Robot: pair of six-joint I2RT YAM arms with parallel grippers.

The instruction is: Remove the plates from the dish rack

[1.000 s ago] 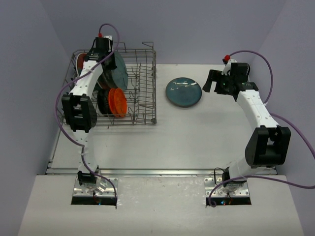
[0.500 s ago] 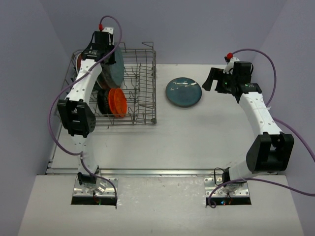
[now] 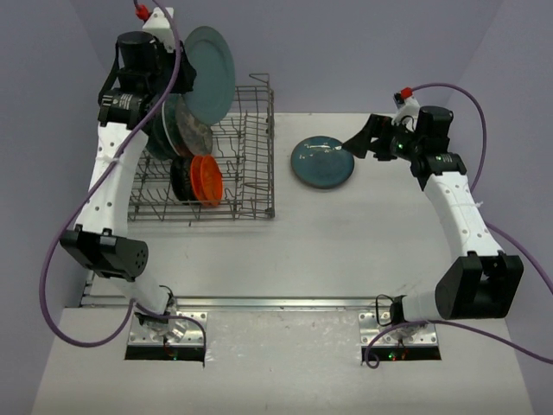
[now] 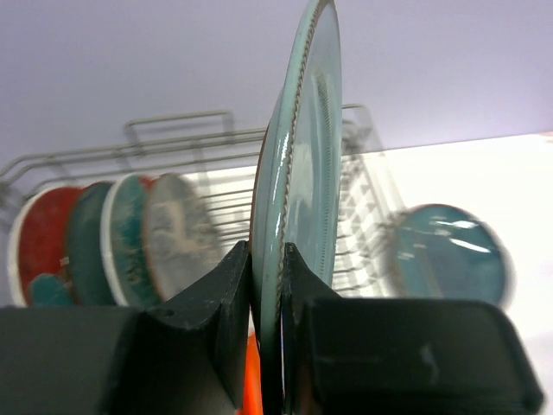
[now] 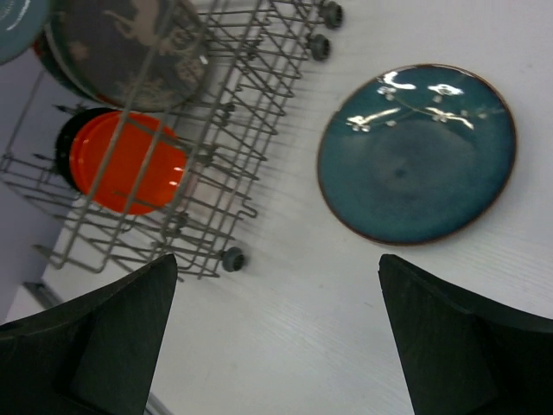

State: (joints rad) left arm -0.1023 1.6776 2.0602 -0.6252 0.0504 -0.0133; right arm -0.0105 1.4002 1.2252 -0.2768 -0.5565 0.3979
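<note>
My left gripper [image 3: 177, 76] is shut on the rim of a large grey-blue plate [image 3: 210, 73], held upright high above the dish rack [image 3: 251, 177]; in the left wrist view the plate [image 4: 302, 199] stands edge-on between my fingers [image 4: 226, 303]. A speckled plate [image 3: 188, 131], a small black plate [image 3: 181, 178] and a small orange plate [image 3: 207, 179] stand in the rack. A red plate [image 4: 43, 242] and teal plates [image 4: 125, 238] show in the left wrist view. A dark teal plate [image 3: 322, 162] lies flat on the table. My right gripper [image 3: 361, 141] is open and empty beside it.
The rack's right half holds bare upright tines [image 3: 251, 156]. The table's front metal edge [image 3: 285, 302] runs below. Purple walls close in on the left, back and right. In the right wrist view the rack's small grey foot [image 5: 231, 258] rests on the white table.
My left gripper has lifted the grey-blue plate up out of the rack, well above it. My right arm has turned slightly, its gripper staying open near the teal plate.
</note>
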